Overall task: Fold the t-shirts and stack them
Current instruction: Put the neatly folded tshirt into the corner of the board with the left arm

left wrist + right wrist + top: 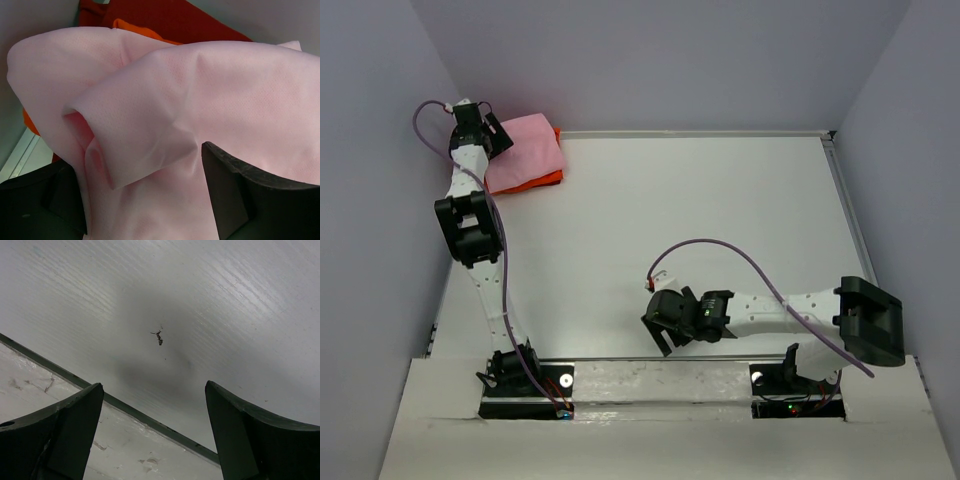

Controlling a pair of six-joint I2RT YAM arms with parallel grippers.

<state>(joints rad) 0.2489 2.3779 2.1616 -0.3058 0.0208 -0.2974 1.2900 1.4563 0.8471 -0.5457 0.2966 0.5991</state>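
Note:
The light pink t-shirt [528, 148] lies folded on top of the bright orange t-shirt [538, 181] in the table's far left corner. Only the orange shirt's edge shows below the pink. My left gripper [492, 135] is over the left end of this pile. In the left wrist view it [142, 170] is open, with the pink shirt [200, 90] bunched in loose folds between the wide-apart fingers [225, 185]; orange cloth [137, 27] peeks out behind. My right gripper [660, 325] is open and empty, low over the bare table near the front edge, and open in the right wrist view [152, 395].
The white table [700, 220] is walled by grey panels at the left, back and right. A dark seam [125, 407] at the table's front edge runs under my right gripper. A small dark speck [159, 336] lies on the table there.

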